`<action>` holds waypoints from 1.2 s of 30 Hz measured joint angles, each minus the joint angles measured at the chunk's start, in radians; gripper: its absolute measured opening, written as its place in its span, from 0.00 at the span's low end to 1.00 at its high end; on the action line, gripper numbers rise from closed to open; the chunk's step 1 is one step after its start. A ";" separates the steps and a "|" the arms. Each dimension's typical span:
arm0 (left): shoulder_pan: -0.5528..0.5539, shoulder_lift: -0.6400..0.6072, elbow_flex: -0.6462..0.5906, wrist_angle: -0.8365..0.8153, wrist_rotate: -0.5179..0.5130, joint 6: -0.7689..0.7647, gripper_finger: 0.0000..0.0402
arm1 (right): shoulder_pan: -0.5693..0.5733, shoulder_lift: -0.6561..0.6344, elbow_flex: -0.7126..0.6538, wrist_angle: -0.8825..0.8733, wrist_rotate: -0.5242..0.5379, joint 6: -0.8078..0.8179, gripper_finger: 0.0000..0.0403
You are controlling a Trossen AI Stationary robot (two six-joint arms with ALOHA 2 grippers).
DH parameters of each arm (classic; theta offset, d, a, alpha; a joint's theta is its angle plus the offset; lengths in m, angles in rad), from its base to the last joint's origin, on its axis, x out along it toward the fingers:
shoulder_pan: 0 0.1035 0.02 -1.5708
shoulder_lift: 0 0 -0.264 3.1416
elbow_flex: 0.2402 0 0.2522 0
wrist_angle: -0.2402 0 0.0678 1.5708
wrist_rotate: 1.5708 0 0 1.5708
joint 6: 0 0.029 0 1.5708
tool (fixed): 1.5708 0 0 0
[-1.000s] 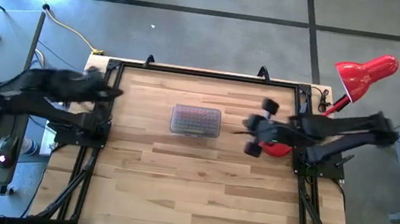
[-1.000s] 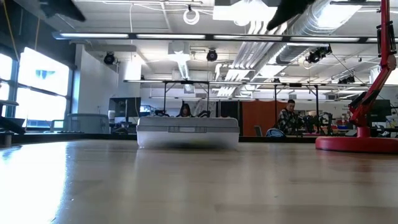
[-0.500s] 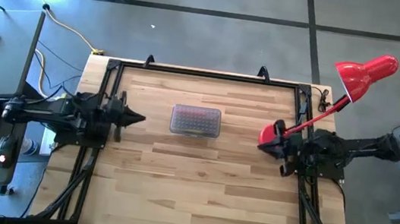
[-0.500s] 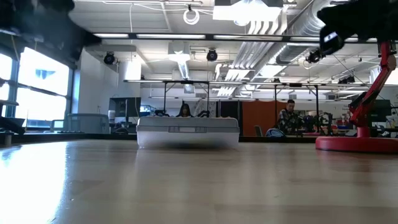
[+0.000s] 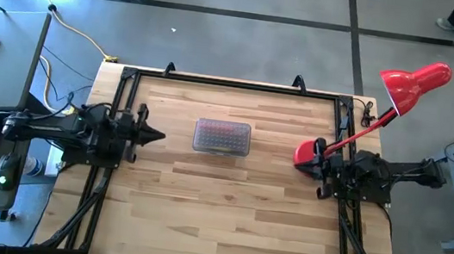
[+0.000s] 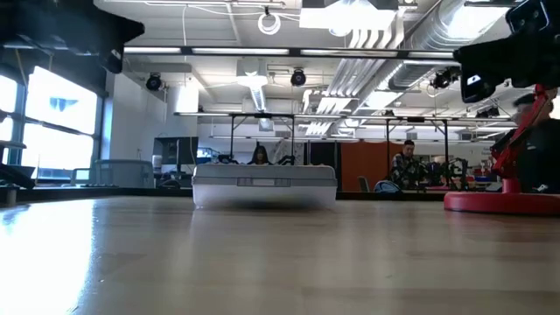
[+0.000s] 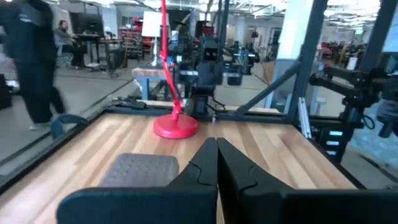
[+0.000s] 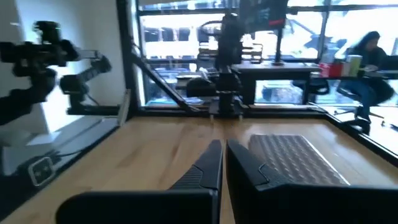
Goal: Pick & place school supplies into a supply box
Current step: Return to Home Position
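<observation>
Two tools, left tool (image 7: pixel 216 150) clenched, right tool (image 8: pixel 222 152) clenched, supply box (image 5: pixel 222 137) lying between, touching neither

Two matte-black, multi-jointed robot arms, the left arm (image 5: pixel 71 128) and the right arm (image 5: pixel 377 173), are built of boxy links and rounded joint housings. Each ends in jaws shaped as flat dark wedges that taper to thin tips, mounted on a broad black crossbar

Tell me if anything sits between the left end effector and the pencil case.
Nothing visible does: only bare tabletop lies between the left end effector and the closed pencil case. The red lamp base stands on the case's other side.
</observation>
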 joint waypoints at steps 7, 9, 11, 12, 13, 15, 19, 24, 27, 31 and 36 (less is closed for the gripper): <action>0.000 0.002 -0.164 0.233 0.031 -0.012 0.05 | 0.000 0.006 0.002 -0.067 0.167 0.091 0.00; 0.000 0.002 -0.191 0.267 0.035 -0.012 0.05 | 0.000 0.004 0.002 -0.066 0.173 0.090 0.00; 0.000 0.002 -0.209 0.278 0.059 -0.009 0.07 | 0.000 0.004 0.002 -0.067 0.171 0.077 0.00; 0.000 0.002 -0.216 0.270 0.077 -0.008 0.07 | 0.000 0.005 0.002 -0.068 0.171 0.071 0.00; 0.000 0.003 -0.219 0.266 0.096 -0.007 0.08 | 0.000 0.005 0.002 -0.069 0.170 0.065 0.00; 0.000 0.002 -0.218 0.203 0.105 -0.008 0.08 | 0.000 0.004 0.002 -0.069 0.170 0.063 0.00; 0.000 0.003 -0.220 0.102 0.036 -0.033 0.07 | 0.000 0.005 0.002 -0.070 0.170 0.062 0.00; 0.000 0.025 -0.215 0.011 -0.018 -0.033 0.08 | 0.000 0.005 0.002 -0.071 0.169 0.061 0.00; 0.000 0.029 -0.215 0.011 -0.017 -0.033 0.10 | 0.000 0.005 0.002 -0.071 0.167 0.062 0.00; 0.000 0.029 -0.215 0.011 -0.018 -0.033 0.13 | 0.000 0.005 0.002 -0.071 0.168 0.062 0.00; 0.000 0.029 -0.215 0.013 -0.021 -0.033 0.14 | 0.000 0.005 0.002 -0.071 0.167 0.062 0.00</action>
